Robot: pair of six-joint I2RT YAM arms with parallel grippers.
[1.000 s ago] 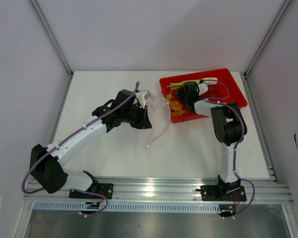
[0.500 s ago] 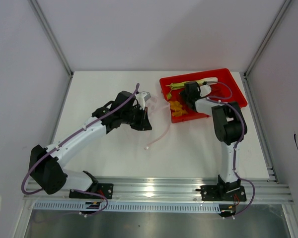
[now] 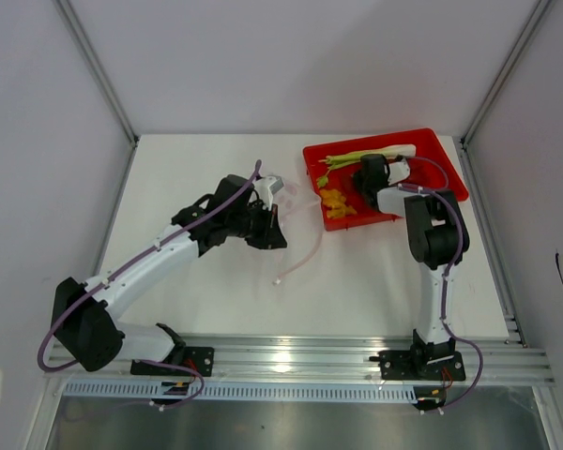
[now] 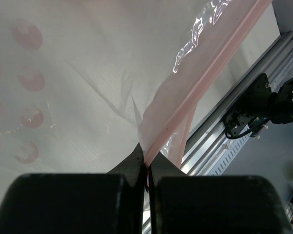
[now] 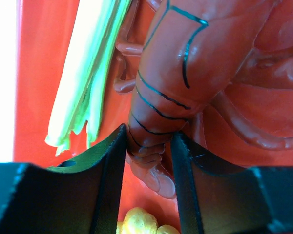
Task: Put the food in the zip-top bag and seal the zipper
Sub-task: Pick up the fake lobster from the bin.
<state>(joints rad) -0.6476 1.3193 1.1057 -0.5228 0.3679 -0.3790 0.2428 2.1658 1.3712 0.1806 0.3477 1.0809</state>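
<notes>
The clear zip-top bag [image 3: 298, 220] lies left of the red tray [image 3: 448, 176], and its pinkish zipper [image 4: 210, 68] runs up to the right. My left gripper [image 4: 146, 158] is shut on that zipper edge, also seen from above [image 3: 274, 220]. My right gripper [image 5: 149, 141] is down in the tray [image 5: 39, 73], part open around the tail of the dark red piece [image 5: 185, 58]. The pale green stalk [image 5: 93, 73] lies just left of that piece, along the tray's back [image 3: 366, 155]. The yellow-orange cluster [image 3: 336, 202] sits at the tray's front left, just below my fingers [image 5: 136, 224].
An aluminium rail [image 3: 291, 356] runs along the table's near edge, and it shows past the bag [image 4: 244, 78]. Frame posts and grey walls close in the table on the left, right and back. The tray sits in the back right corner.
My right gripper has shifted a little to the right inside the tray and its jaws have narrowed around the dark red piece. The left arm still holds the bag's rim.
</notes>
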